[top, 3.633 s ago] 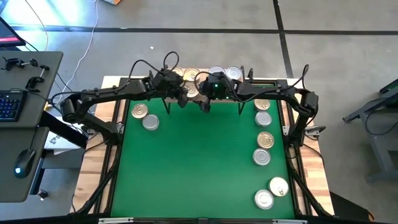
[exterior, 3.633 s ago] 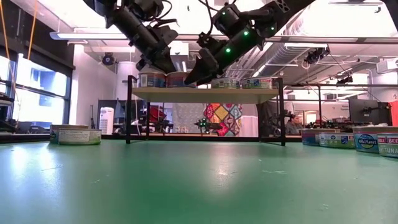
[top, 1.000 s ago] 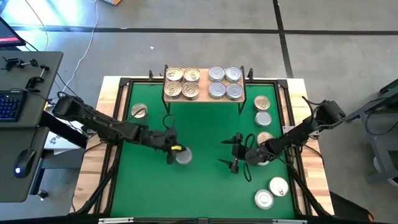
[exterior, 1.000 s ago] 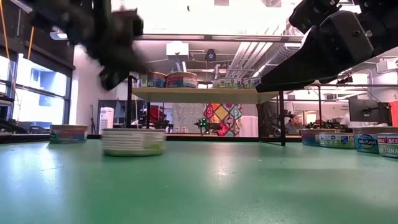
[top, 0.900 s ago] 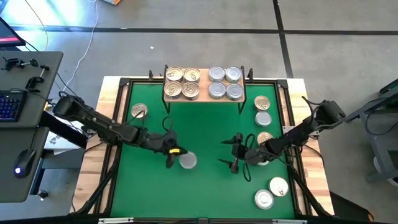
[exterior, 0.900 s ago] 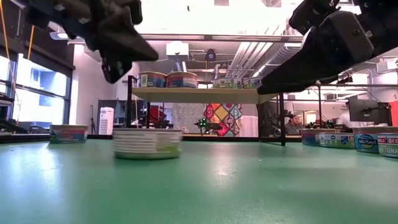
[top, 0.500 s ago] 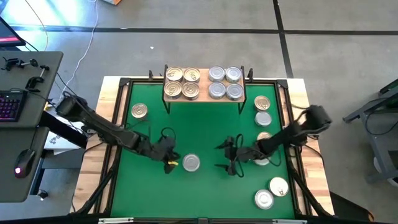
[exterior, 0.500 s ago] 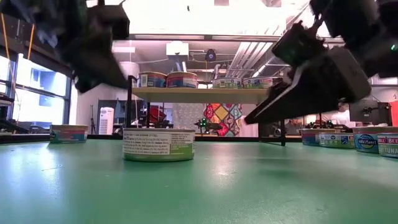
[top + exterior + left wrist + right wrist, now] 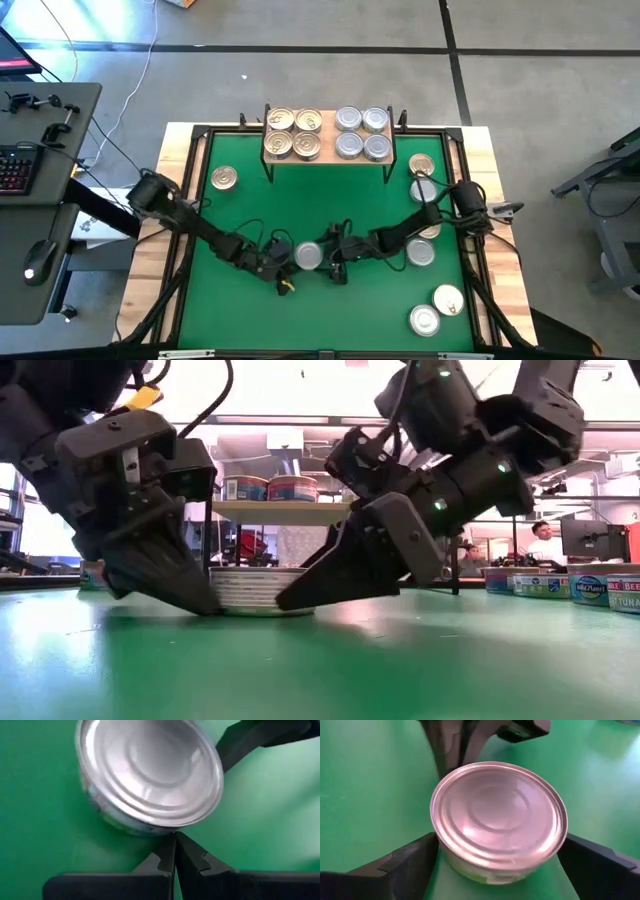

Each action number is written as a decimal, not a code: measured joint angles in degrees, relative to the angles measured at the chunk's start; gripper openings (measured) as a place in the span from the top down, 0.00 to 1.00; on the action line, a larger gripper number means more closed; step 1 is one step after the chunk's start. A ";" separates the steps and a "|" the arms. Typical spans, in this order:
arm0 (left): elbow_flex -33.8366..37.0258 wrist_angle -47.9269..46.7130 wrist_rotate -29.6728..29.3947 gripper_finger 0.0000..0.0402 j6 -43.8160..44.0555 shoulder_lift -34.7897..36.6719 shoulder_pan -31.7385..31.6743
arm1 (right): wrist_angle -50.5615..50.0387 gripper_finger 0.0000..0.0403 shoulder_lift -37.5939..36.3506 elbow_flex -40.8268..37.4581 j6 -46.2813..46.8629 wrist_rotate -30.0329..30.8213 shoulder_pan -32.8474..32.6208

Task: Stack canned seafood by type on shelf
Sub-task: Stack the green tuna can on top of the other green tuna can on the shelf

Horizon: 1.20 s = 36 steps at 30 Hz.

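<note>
Right fingers (image 9: 405, 862) spread wide, one on each side of a silver tin (image 9: 499, 820) on the table (image 9: 240, 310).
The left gripper (image 9: 175, 852), fingers pressed together, touches the tin's opposite side. Beyond them, the shelf (image 9: 328, 159) holds eight tins: four gold, four silver.

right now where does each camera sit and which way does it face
high view: above the table, looking straight down; both arms meet at the silver tin, shelf beyond.
low view: at table height, looking level at the shelf; both pincers flank the tin.
left wrist view: behind the shut left pincer, facing the tin.
right wrist view: behind the open right pincer, its fingers either side of the tin.
Shared: both wrist views show the same tin.
</note>
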<state>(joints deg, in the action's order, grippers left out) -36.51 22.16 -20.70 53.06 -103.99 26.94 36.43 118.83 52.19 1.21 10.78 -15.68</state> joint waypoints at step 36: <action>-0.66 -12.51 1.15 1.00 5.24 3.89 2.79 | 1.61 0.22 -10.34 -14.11 10.03 -1.40 0.77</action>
<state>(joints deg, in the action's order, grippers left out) -37.17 9.65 -19.56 58.30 -100.11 29.73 38.04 108.48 38.08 11.25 9.38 -14.91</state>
